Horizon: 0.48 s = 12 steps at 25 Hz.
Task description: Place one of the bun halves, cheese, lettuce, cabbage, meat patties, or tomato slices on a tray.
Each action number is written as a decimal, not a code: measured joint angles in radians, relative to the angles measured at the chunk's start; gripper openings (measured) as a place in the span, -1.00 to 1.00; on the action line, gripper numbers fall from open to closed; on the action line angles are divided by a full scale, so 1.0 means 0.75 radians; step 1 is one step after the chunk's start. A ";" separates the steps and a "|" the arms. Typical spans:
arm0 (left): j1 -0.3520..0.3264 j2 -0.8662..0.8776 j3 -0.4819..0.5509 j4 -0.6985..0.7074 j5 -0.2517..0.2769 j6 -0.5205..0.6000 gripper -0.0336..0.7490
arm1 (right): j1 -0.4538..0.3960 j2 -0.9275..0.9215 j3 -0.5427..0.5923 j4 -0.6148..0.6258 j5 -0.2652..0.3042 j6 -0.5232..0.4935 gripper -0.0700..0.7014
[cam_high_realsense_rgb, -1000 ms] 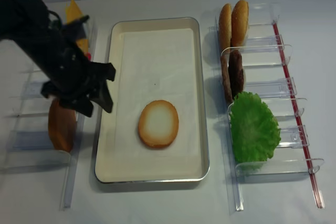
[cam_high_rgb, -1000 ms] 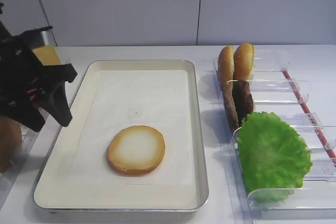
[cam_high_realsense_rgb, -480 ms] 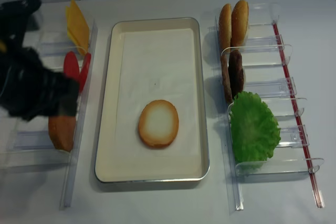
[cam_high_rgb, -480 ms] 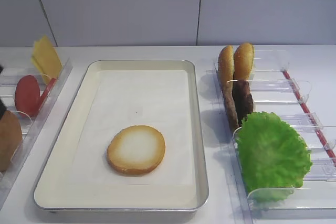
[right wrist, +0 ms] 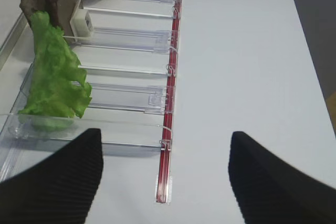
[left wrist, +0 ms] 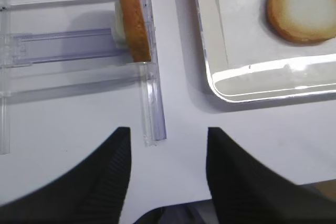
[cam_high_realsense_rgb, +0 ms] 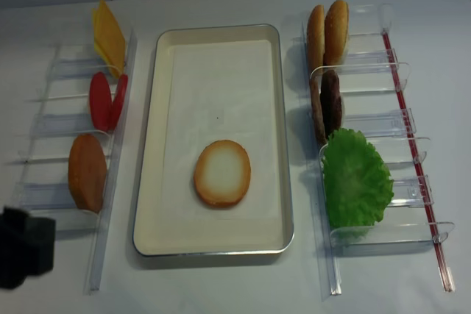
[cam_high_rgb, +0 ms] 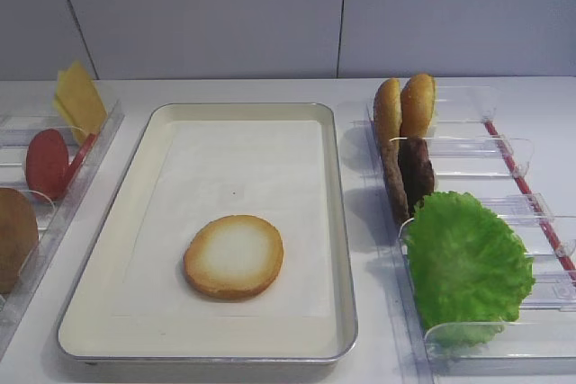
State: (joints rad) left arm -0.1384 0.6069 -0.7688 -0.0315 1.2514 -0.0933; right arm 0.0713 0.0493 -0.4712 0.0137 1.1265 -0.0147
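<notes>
Tray point(cam_high_rgb: 335, 222): sits in the middle of the white counter point(cam_high_realsense_rgb: 221, 284), long side running front to back, cream inside with a white paper liner.
Bun half point(cam_high_rgb: 233, 256): lies flat on the liner, pale cut face up, in the near part of the tray, a little right of its middle; nothing touches it. The left wrist view point(left wrist: 305, 7) shows it just inside the tray's near rim.
Left claw point(left wrist: 168, 179): high over the front left corner of the counter, near the end of the left rack point(cam_high_realsense_rgb: 44, 200); its two dark fingers point(left wrist: 107, 177) stand apart with bare counter between them, holding nothing.
Right claw point(right wrist: 165, 177): over the front right of the counter, near the end of the right rack point(cam_high_realsense_rgb: 383, 237); fingers point(right wrist: 58, 182) wide apart, nothing between them.
Brown bun half point(cam_high_realsense_rgb: 87, 172): stands on edge in the nearest slot of the left rack.
Tomato slices point(cam_high_realsense_rgb: 107, 101): two red discs on edge in the middle of the left rack.
Cheese point(cam_high_realsense_rgb: 109, 34): yellow slices leaning at the far end of the left rack.
Lettuce point(cam_high_rgb: 463, 263): ruffled green leaf propped in the near slots of the right rack.
Meat patties point(cam_high_rgb: 409, 175): dark discs on edge just behind the lettuce.
Golden bun halves point(cam_high_rgb: 405, 107): two on edge at the far end of the right rack.
</notes>
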 joint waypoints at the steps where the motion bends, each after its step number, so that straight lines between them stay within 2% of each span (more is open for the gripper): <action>1: 0.000 -0.045 0.023 0.006 0.001 0.000 -0.09 | 0.000 0.000 0.000 0.000 0.000 0.000 0.53; 8: 0.000 -0.394 0.229 0.006 0.016 0.051 -0.23 | 0.000 0.000 0.000 0.000 0.000 0.000 0.53; 12: 0.000 -0.519 0.307 0.006 0.022 0.063 -0.23 | 0.000 0.000 0.000 0.000 0.000 0.000 0.53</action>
State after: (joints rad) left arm -0.1384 0.2175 -0.5385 -0.0273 1.2682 -0.0460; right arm 0.0713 0.0493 -0.4712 0.0137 1.1265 -0.0147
